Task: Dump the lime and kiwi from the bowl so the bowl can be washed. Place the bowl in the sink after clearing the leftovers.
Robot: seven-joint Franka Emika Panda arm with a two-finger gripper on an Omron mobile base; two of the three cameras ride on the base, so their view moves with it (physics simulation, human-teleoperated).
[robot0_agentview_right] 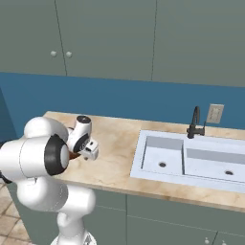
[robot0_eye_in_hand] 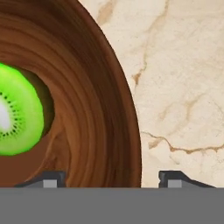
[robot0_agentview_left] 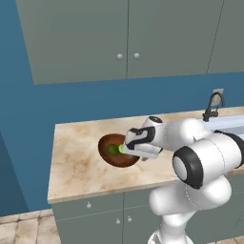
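- The kiwi (robot0_eye_in_hand: 17, 116) is lying inside the bowl (robot0_eye_in_hand: 96, 113), off to the left of the fingers; the left edge of the hand view is cutting off part of its green face and pale centre.
- The lime cannot be picked out with certainty; the green patch in the bowl in the left base view is too small to tell apart.
- The gripper (robot0_eye_in_hand: 113, 179) is hovering low at the bowl's rim with its fingers (robot0_eye_in_hand: 175, 179) spread apart, one tip over the wooden inside, the other over the marble counter (robot0_eye_in_hand: 183, 87); whether they are touching the rim is unclear.
- In the right base view the arm is hiding nearly all of the bowl.
- The sink (robot0_agentview_right: 191, 160) is sitting well apart from the fingers, with the faucet (robot0_agentview_right: 195, 122) behind it and an outlet (robot0_agentview_right: 215, 114) on the blue wall.
- Grey cabinets (robot0_agentview_left: 124, 38) are hanging above.
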